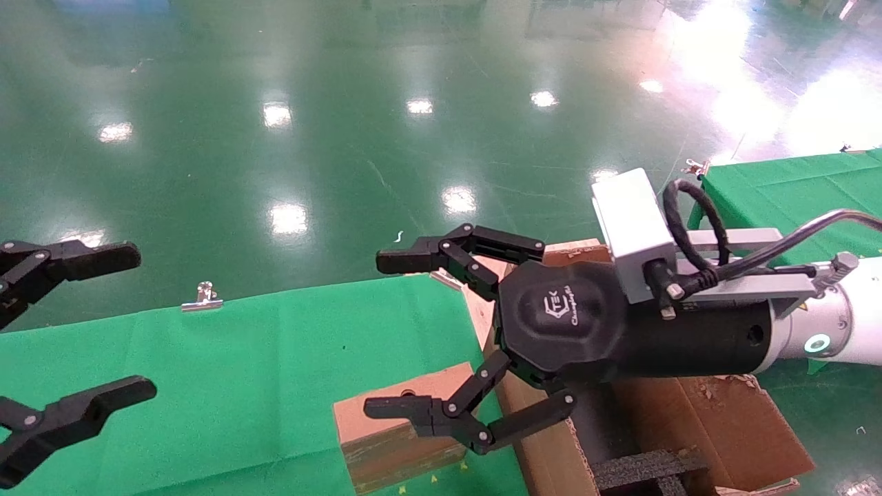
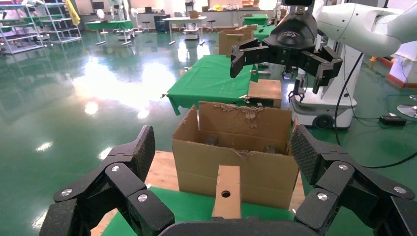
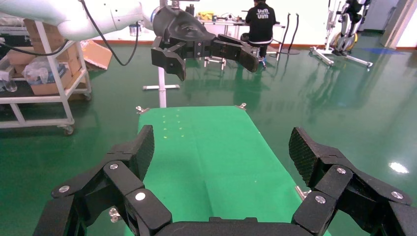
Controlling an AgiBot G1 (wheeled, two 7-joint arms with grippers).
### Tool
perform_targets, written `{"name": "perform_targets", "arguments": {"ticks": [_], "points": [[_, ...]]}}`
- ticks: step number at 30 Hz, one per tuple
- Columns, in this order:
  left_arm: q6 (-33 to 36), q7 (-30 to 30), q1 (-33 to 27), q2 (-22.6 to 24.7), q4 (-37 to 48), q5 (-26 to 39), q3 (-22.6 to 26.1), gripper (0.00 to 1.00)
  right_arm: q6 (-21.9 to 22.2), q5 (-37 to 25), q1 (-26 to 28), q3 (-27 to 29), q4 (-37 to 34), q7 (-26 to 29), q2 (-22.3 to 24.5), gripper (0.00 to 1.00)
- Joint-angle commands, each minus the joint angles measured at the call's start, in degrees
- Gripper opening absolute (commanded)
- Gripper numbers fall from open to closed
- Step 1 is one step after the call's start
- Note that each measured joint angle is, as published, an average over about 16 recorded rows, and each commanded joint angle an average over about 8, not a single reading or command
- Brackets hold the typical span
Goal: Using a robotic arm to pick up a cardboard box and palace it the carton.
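Observation:
The small brown cardboard box (image 1: 396, 427) with a round hole lies on the green table (image 1: 241, 386), close to the carton's near wall. The large carton (image 1: 716, 420) with ragged flaps and black foam (image 1: 641, 468) stands to its right. My right gripper (image 1: 386, 337), on the white arm (image 1: 851, 317), is open and empty and hovers over the box. My left gripper (image 1: 134, 324) is open and empty at the table's left end. The left wrist view shows the box (image 2: 226, 191), the carton (image 2: 236, 162) behind it and the right gripper (image 2: 285, 56) above.
A metal clip (image 1: 202, 296) holds the cloth at the table's far edge. A second green table (image 1: 785, 186) stands beyond the carton. The carton rests on a wooden board (image 2: 160, 172). Shiny green floor surrounds the tables.

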Motion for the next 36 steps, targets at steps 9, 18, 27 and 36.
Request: {"name": "perform_targets", "arguments": {"ticks": [9,18,27,36], "points": [[0.00,0.00,0.00,0.00,0.00,0.00,0.00,1.00,0.00,0.00,0.00,0.00,0.00,0.00,0.00,1.00],[0.00,0.00,0.00,0.00,0.00,0.00,0.00,0.44,0.00,0.00,0.00,0.00,0.00,0.00,0.00,1.00],[0.00,0.00,0.00,0.00,0.00,0.00,0.00,0.00,0.01,-0.13,-0.03,-0.08,-0.09,0.02,-0.05,1.00],[0.00,0.00,0.00,0.00,0.00,0.00,0.00,0.00,-0.40,-9.10,3.31,-4.29,-1.26,0.66,-1.06,1.00]]}}
